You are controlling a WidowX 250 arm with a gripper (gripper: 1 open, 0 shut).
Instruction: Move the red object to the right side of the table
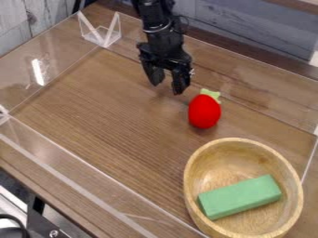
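Reaching for the berry (204,110) looks like the step in hand: the claw (168,82) hangs just up-left of it, jaws spread wide, holding nothing. The berry sits on the bench (99,139), above the bowl (245,178) that holds a green block (241,197). Next, the claw must shift over the berry, drop and close. Whether a fingertip touches the bench is hard to tell; the bowl's lower edge is cut off.
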